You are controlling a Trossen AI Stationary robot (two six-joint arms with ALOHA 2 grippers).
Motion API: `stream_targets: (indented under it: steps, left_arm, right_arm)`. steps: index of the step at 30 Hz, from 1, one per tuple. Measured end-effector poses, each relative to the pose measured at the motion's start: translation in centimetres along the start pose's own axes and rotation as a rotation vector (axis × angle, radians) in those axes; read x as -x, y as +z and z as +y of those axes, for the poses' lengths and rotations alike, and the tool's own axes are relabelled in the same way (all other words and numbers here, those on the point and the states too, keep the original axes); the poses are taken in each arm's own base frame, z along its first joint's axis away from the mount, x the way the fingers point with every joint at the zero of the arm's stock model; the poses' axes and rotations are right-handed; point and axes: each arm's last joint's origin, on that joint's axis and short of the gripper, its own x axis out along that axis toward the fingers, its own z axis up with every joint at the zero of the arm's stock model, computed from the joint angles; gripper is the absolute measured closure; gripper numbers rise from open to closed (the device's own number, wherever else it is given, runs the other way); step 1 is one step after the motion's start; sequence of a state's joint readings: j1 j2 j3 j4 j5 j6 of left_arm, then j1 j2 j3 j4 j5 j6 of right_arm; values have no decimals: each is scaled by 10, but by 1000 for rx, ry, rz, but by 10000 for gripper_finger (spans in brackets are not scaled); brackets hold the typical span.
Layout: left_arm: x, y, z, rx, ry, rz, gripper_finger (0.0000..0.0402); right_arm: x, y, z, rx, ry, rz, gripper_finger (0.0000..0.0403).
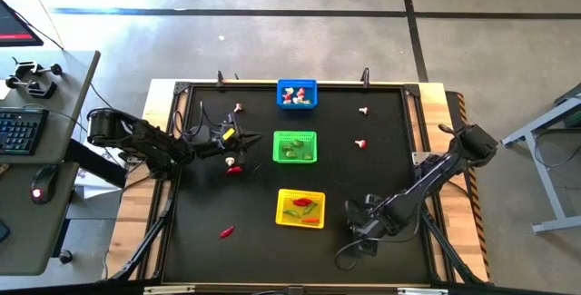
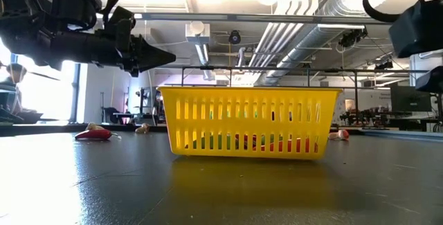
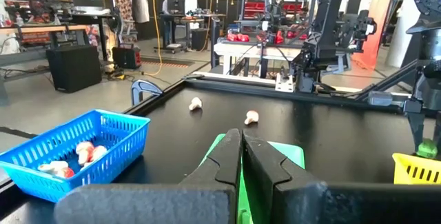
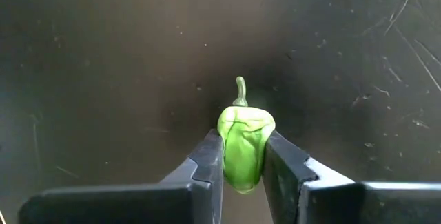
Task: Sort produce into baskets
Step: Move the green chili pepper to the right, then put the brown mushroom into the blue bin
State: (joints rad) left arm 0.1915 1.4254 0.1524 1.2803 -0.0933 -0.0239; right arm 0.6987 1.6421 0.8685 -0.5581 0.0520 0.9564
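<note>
A blue basket (image 1: 296, 93) holding mushroom bits, a green basket (image 1: 295, 146) and a yellow basket (image 1: 300, 208) stand in a row down the middle of the black table. My left gripper (image 1: 243, 139) is shut and empty, level above the table, pointing at the green basket (image 3: 289, 154). It also shows in the low view (image 2: 163, 57). My right gripper (image 1: 357, 229), right of the yellow basket, is shut on a small green pepper (image 4: 244, 145). Red chillies (image 1: 234, 169) (image 1: 226, 232) and mushroom bits (image 1: 239, 108) (image 1: 363, 111) (image 1: 360, 144) lie loose on the table. My right gripper pinches the green pepper's two sides (image 4: 224, 148) between its two fingers, around its lower body. The stem end (image 4: 240, 86) sticks out past the fingertips. The fingers point down at the table. Whether the pepper touches the table I cannot tell.
A raised frame (image 1: 290, 84) borders the table. Two mushroom bits (image 3: 196, 103) (image 3: 251, 118) lie beyond the green basket in the left wrist view. The low view shows the yellow basket (image 2: 249, 122) close up, with a chilli (image 2: 93, 134) to its left.
</note>
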Motion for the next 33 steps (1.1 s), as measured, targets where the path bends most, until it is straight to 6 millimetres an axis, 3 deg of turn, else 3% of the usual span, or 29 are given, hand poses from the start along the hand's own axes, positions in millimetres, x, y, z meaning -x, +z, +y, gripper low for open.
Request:
stream_targets:
  steps: [5, 13, 20, 25, 33]
  left_arm:
    - [0, 0, 5, 27, 18, 0, 401]
    - [-1, 0, 8, 35, 25, -2, 401]
    - [0, 0, 18, 9, -1, 16, 401]
    - [2, 1, 28, 12, -49, 88, 401]
    - [-6, 22, 33, -61, -109, 435, 401]
  right_arm:
    - [0, -1, -2, -29, -16, 23, 315]
    - [2, 5, -4, -29, 13, 94, 208]
    - [33, 14, -3, -24, 26, 45, 183]
    - [67, 18, -17, -38, 42, -13, 220]
    - [98, 33, -56, 90, -32, -130, 388]
